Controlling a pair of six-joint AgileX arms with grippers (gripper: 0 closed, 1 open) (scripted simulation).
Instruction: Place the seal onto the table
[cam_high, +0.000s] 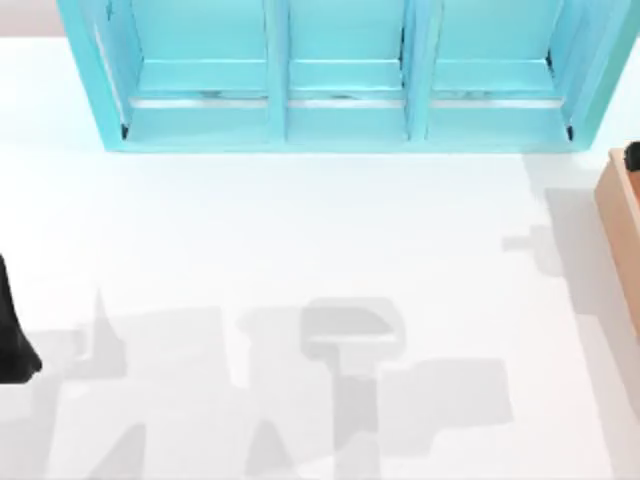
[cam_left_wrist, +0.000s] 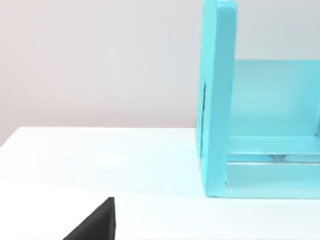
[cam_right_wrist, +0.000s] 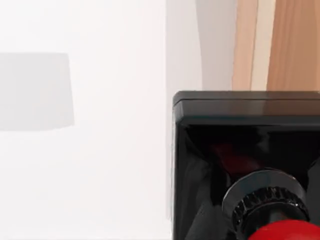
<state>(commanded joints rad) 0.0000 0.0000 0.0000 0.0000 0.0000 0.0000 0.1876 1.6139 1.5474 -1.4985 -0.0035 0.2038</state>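
**Seal held over the white worktop, near the wooden box**

The seal (cam_right_wrist: 247, 170) shows in the right wrist view. Its black square base faces the camera and its red knob (cam_right_wrist: 285, 231) is at the picture's edge. A ribbed black ring sits between the two. The seal looks lifted above the worktop (cam_right_wrist: 100, 165), not resting on it, so I think the right arm is carrying it by the knob. That would make sense, since the flat base is then free to go down first. I cannot see the right claw's fingers, so I cannot tell if they are closed.

Next to the seal is a tan wooden box (cam_right_wrist: 280, 45). From above, that box (cam_high: 622, 210) sits at the right edge of the worktop (cam_high: 300, 230). A small dark bit (cam_high: 633, 157) shows just above the box there, but I cannot tell what it is.

A blue shelf (cam_high: 340, 80) stands along the far side. It has three open parts, and the left wrist view shows its side wall (cam_left_wrist: 217, 100) up close.

The left arm (cam_high: 12, 340) is parked at the left edge. I cannot tell if its claw is open or closed.

The middle of the worktop has just grey shadows on it. So there is lots of room to set the seal down. The box is the one thing close by, and I think the seal should stay apart from its wall on the way down.
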